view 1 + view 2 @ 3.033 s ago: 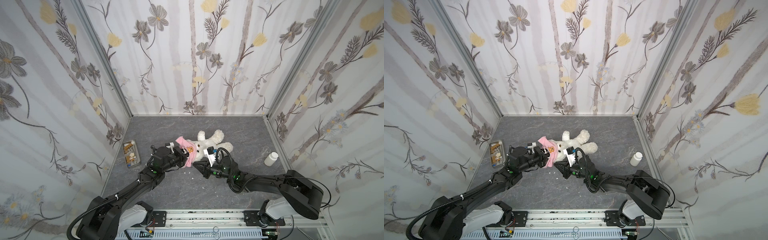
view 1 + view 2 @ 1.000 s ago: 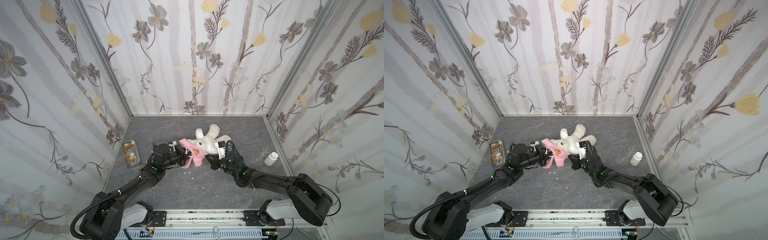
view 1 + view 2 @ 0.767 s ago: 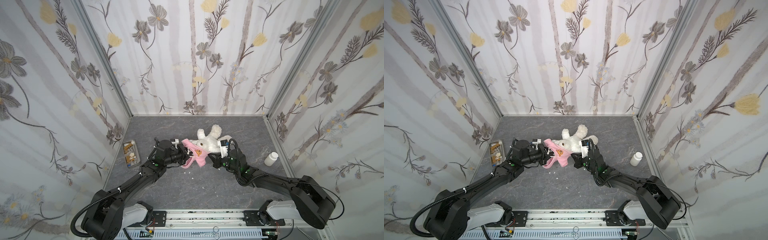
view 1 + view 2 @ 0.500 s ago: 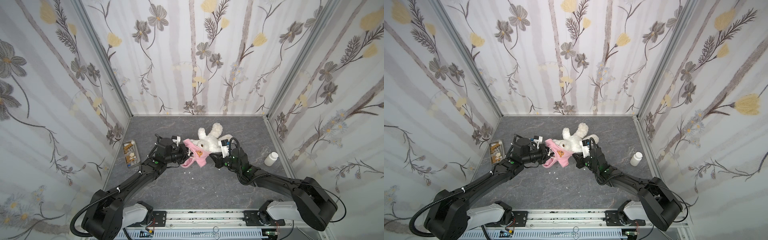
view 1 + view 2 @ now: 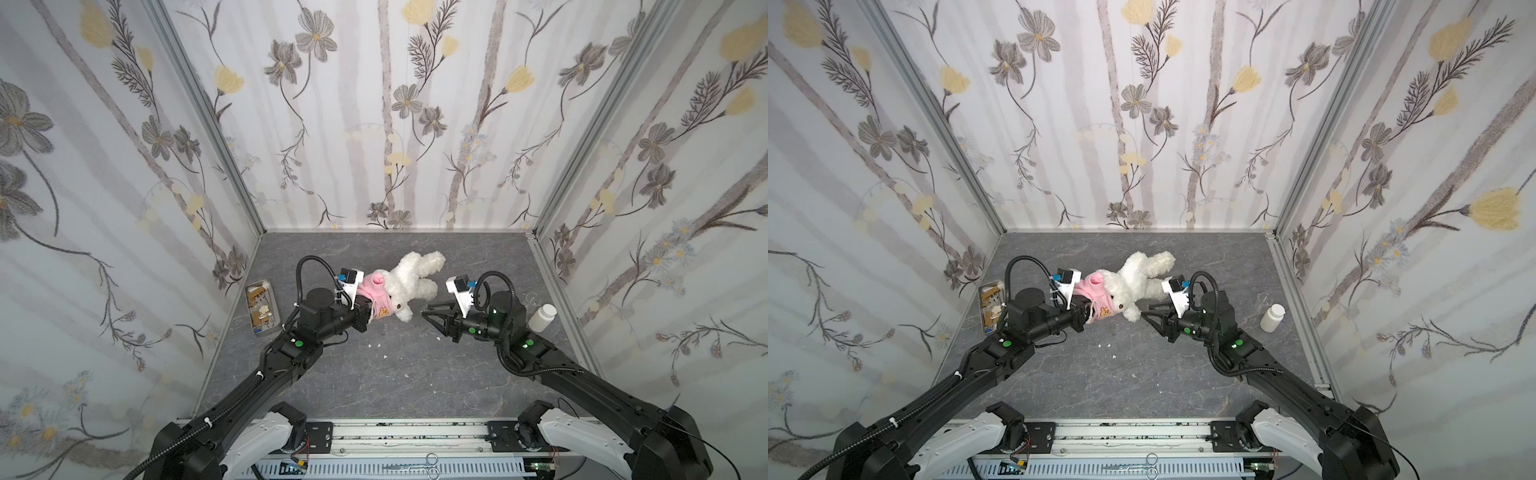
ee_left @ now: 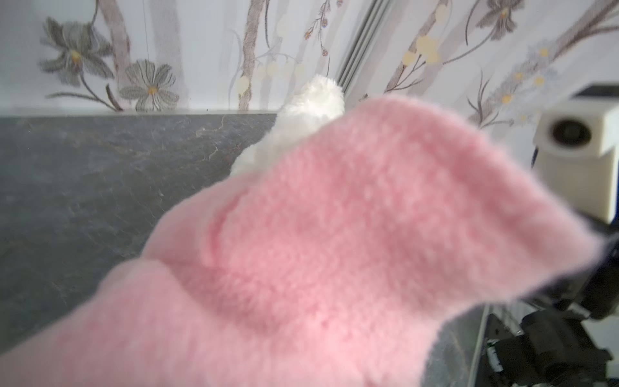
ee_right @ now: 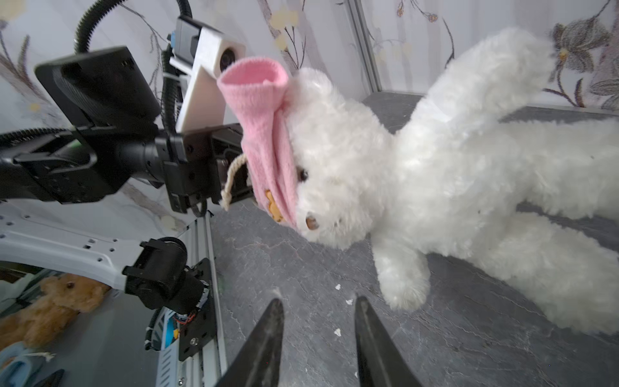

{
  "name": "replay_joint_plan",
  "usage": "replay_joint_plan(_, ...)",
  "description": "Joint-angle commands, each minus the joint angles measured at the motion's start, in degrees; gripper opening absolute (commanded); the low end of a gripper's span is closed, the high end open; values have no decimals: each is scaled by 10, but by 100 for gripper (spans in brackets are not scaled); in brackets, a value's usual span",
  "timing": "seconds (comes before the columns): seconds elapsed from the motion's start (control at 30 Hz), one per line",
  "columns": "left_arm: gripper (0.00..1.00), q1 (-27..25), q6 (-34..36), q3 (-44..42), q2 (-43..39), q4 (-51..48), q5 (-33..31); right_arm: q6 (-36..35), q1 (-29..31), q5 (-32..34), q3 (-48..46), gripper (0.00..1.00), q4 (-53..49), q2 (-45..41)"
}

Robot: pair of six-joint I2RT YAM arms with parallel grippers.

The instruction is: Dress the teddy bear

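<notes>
Teddy bear (image 5: 409,282) (image 5: 1138,282): lies on the grey desk (image 5: 374,374), mid-rear, head toward the left arm, legs toward the back wall. Pink hoodie (image 7: 268,140) sits over the crown of its head, down to the eyes; 1 eye and the nose show. Left pincer (image 5: 365,316): clamped on the hoodie's edge at the head. Right pincer (image 7: 318,321): jaws moderately apart, empty, near the bear's lower paw, not touching. White bottle (image 5: 543,316) stands at the desk's right edge.

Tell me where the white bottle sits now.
In both top views the white bottle sits on the right of the table, between the right arm and the right wall.
</notes>
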Motion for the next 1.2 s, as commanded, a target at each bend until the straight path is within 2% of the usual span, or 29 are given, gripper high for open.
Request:
replay_joint_plan(0.0,0,-2,186,-17,-8,64,26,77,-2,-92,37,30,47,40)
replay_joint_plan(0.13,0,-3,209,-29,5,81,55,106,4,-130,55,24,76,95)
replay_joint_plan(0.27,0,-5,187,-27,18,86,71,109,29,-135,55,24,100,124)
replay_joint_plan(0.43,0,-12,166,-26,21,88,68,138,46,-107,38,23,150,152)
replay_joint_plan(0.57,0,-16,156,-27,22,88,68,135,48,-75,41,24,154,173)
replay_joint_plan(0.87,0,-22,153,-32,22,87,69,157,64,-55,42,27,197,200)
replay_joint_plan(1.03,0,-23,162,-40,15,87,73,165,64,-37,51,13,217,214)
replay_joint_plan(1.1,0,-24,174,-48,13,86,69,172,61,-39,52,1,234,206)
replay_joint_plan(1.17,0,-28,198,-56,10,78,43,177,51,-20,41,0,235,178)
